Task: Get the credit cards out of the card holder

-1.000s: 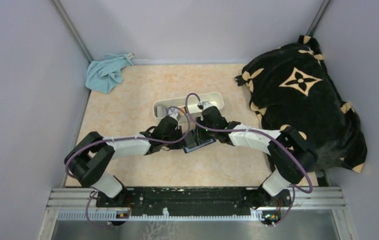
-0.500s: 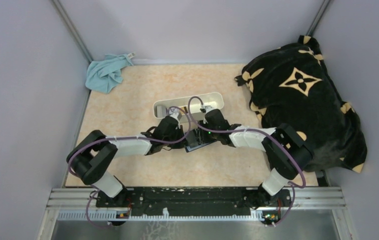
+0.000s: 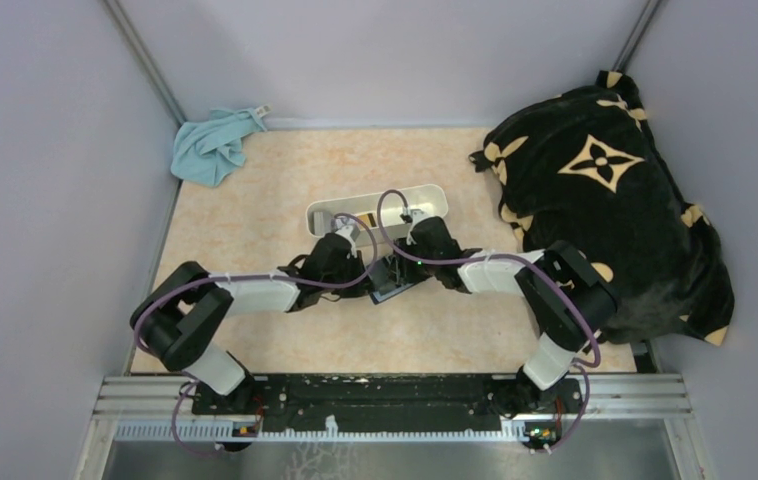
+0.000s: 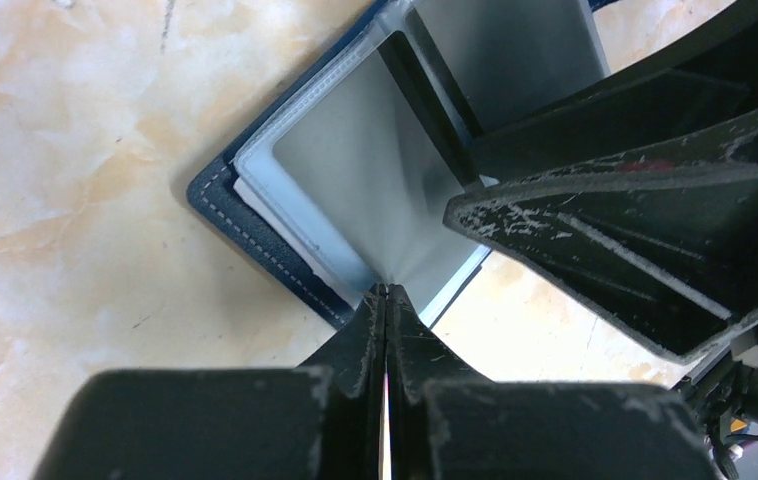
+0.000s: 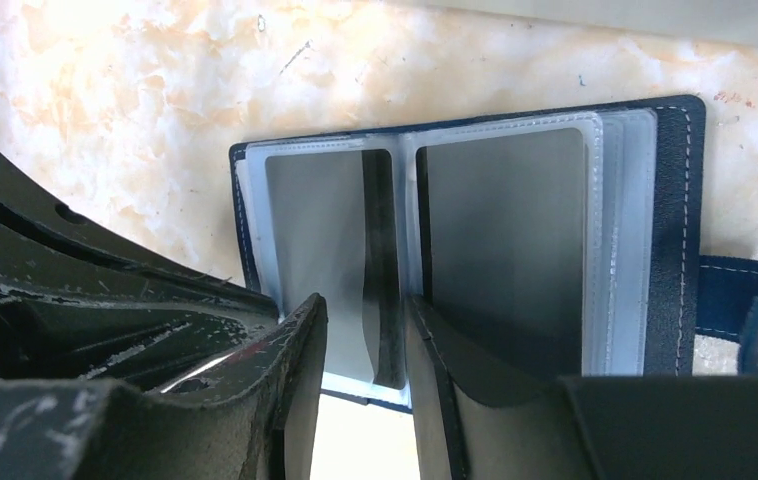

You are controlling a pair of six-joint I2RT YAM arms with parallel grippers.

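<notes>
**While the card holder (image 3: 407, 286) lies open, both grippers crowd its near edge**

As the top external camera shows it, the card holder lies flat on the marbled table (image 3: 255, 230). It is mostly hidden under the left gripper (image 3: 373, 278) and the right gripper (image 3: 398, 268), which meet over it from either side. A white tray (image 3: 320, 212) sits just beyond the card holder. A blue cloth (image 3: 213, 146) is bunched far beyond it to the left, and a black-and-gold blanket (image 3: 605, 200) is heaped well off to its right. How wide either gripper stands cannot be read from up here.

At the left wrist, the left gripper's fingers (image 4: 360, 340) are pressed flat together with no gap. Their tips sit at the edge of a clear sleeve (image 4: 285, 215) on the card holder's near side. Whether a thin layer of plastic is nipped between them I cannot tell. The right gripper's black finger reaches in over the card holder from the right of this view.

At the right wrist, the card holder is spread like a book. Two grey credit cards (image 5: 505, 240) sit fully inside the sleeves, one on either side of the dark centre fold. The snap tab (image 5: 745, 300) sticks out at the card holder's right edge. The right gripper's fingers stand partly apart, straddling the centre fold at the card holder's near edge, with nothing clamped between them.
</notes>
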